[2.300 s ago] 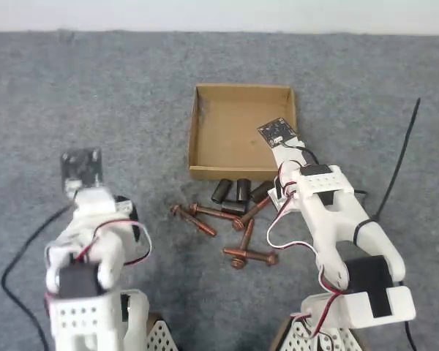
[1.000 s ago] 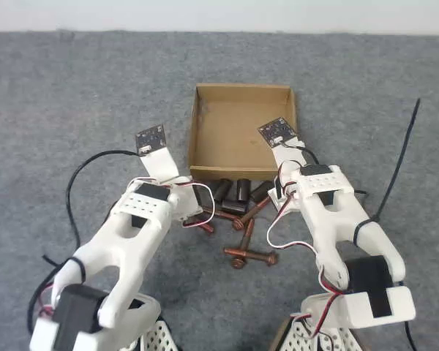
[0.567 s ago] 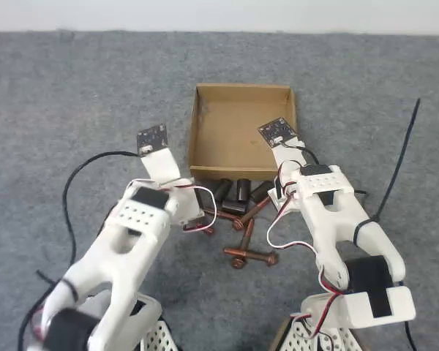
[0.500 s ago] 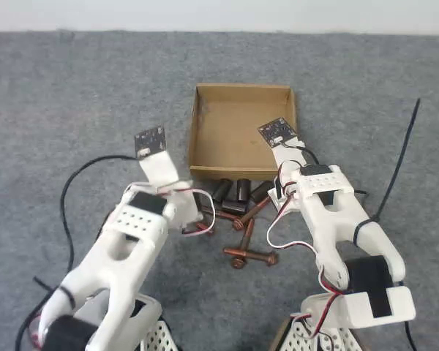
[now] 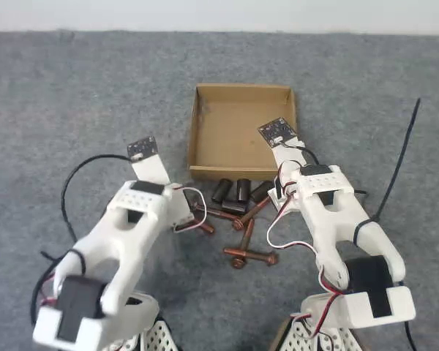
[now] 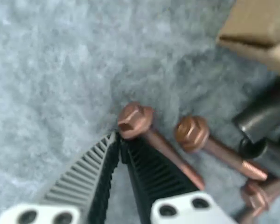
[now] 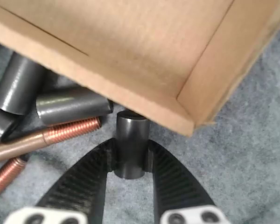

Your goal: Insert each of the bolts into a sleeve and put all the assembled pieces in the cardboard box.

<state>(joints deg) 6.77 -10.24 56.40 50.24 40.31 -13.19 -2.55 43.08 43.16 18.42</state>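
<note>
Left wrist view: the left gripper (image 6: 120, 141), closed on nothing with its tips at the head of a bolt (image 6: 136, 122), should probably open and straddle the shank. Right wrist view: the right gripper (image 7: 129, 161) clamps a sleeve (image 7: 130, 137) by the near-right corner of the cardboard box (image 7: 144, 103). High view: grey carpet (image 5: 73, 95), a pale wall (image 5: 219, 14) beyond.

Fixed high camera looks down over both arms. Wrist cameras ride close behind left pincer (image 6: 120, 140) and right pincer (image 7: 129, 150), both looking down at the carpet and parts.
</note>
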